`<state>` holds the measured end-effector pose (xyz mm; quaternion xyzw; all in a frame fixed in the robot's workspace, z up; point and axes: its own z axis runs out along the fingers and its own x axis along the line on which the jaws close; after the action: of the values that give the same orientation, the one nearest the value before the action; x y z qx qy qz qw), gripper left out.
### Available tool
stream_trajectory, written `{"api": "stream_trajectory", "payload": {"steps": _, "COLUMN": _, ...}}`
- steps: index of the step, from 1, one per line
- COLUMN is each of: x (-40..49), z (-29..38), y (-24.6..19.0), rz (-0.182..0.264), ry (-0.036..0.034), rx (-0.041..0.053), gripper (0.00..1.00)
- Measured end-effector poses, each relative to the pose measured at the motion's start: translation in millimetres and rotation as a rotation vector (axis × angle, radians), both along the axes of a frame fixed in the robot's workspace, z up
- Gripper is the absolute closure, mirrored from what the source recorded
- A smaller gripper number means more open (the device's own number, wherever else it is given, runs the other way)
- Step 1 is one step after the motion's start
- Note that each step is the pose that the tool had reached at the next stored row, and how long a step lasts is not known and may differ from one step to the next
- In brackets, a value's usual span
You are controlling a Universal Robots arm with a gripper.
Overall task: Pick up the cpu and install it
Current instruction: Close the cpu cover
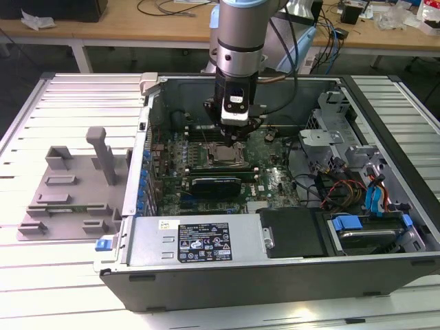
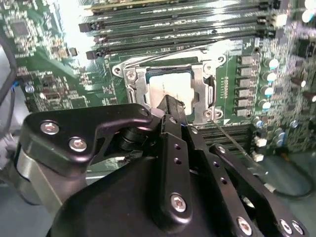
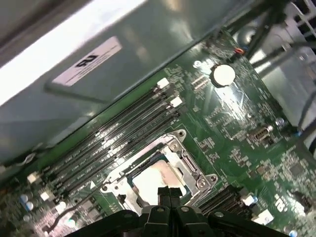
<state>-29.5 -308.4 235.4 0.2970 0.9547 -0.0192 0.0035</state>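
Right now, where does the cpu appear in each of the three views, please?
Exterior view: the cpu sits inside the silver socket frame, below the gripper.
Second wrist view: cpu just beyond the gripper, inside the frame.
First wrist view: cpu beyond the gripper, beside the memory slots.
Shared landmark: the socket frame around it.

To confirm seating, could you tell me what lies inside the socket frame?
The cpu lies inside the socket frame, silver top up; the gripper hides one edge.

My gripper (image 2: 171, 104) hangs over the near edge of the cpu (image 2: 165, 84), seated in its metal socket frame (image 2: 137, 81); memory slots (image 2: 173, 24) lie beyond, at my twelve o'clock.
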Motion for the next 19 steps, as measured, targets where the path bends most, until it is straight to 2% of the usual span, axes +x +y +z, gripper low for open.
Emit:
{"api": "stream_trajectory", "payload": {"steps": 2, "x": 0.0, "z": -0.1, "y": 0.0, "rz": 0.089, "ry": -0.0001, "rx": 0.0001, "gripper": 0.89}}
{"api": "stream_trajectory", "payload": {"steps": 4, "x": 0.0, "z": -0.1, "y": 0.0, "rz": 0.147, "ry": 0.0000, "rx": 0.0000, "gripper": 0.89}}
{"api": "stream_trajectory", "payload": {"steps": 6, "x": 0.0, "z": -0.3, "y": 0.0, "rz": 0.262, "ry": 0.0000, "rx": -0.0001, "gripper": 0.89}}
{"api": "stream_trajectory", "payload": {"steps": 10, "x": 0.0, "z": -0.5, "y": 0.0, "rz": 0.363, "ry": 0.0000, "rx": -0.0001, "gripper": 0.89}}
{"api": "stream_trajectory", "payload": {"steps": 13, "x": 0.0, "z": -0.8, "y": 0.0, "rz": 0.462, "ry": 0.0001, "rx": 0.0000, "gripper": 0.89}}
{"api": "stream_trajectory", "payload": {"steps": 14, "x": 0.0, "z": -0.9, "y": 0.0, "rz": 0.480, "ry": 0.0000, "rx": -0.0001, "gripper": 0.89}}
{"api": "stream_trajectory", "payload": {"steps": 17, "x": -0.3, "z": -1.3, "y": 0.1, "rz": 0.589, "ry": 0.0007, "rx": -0.0022, "gripper": 0.89}}
{"api": "stream_trajectory", "payload": {"steps": 19, "x": -2.5, "z": -1.4, "y": 0.0, "rz": 0.591, "ry": 0.0019, "rx": -0.0100, "gripper": 0.89}}
